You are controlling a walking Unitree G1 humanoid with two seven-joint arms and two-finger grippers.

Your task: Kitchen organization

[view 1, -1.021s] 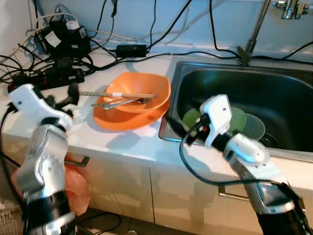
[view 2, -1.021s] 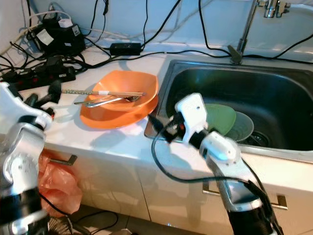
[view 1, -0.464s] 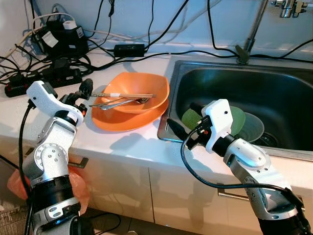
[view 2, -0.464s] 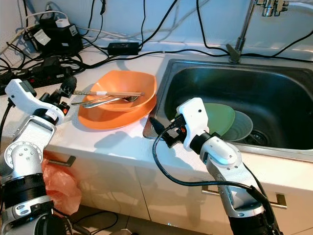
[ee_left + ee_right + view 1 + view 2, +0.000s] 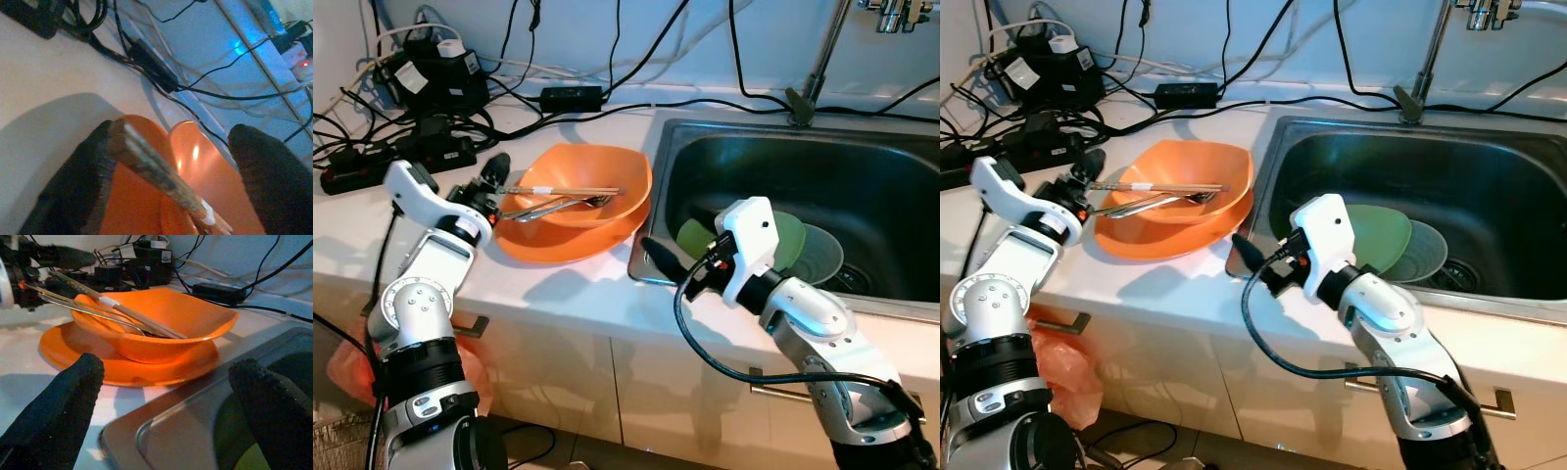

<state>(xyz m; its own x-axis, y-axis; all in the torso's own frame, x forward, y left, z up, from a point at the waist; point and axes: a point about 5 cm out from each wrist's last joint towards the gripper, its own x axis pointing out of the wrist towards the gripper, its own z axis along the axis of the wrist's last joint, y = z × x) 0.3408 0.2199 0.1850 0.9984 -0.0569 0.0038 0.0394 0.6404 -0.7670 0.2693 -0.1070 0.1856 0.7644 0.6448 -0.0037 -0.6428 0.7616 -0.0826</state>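
An orange bowl (image 5: 597, 181) sits on an orange plate (image 5: 558, 245) on the white counter, left of the sink (image 5: 862, 176). Chopsticks (image 5: 568, 190) and a metal fork (image 5: 563, 205) lie across the bowl, with their ends sticking out to the left. My left gripper (image 5: 492, 184) is open at those ends. In the left wrist view the chopsticks (image 5: 156, 171) run between its fingers, close against one of them. My right gripper (image 5: 171, 367) is open over the sink's front left corner, facing the bowl (image 5: 161, 323). Green plates (image 5: 790, 238) lie in the sink.
Power strips, adapters and tangled black cables (image 5: 431, 98) crowd the counter's back left. The tap's pipe (image 5: 818, 69) rises behind the sink. An orange plastic bag (image 5: 342, 367) hangs below the counter, by a drawer handle (image 5: 470, 323).
My left gripper has moved right along the counter up to the ends of the chopsticks. The right gripper has shifted slightly left, toward the plate.
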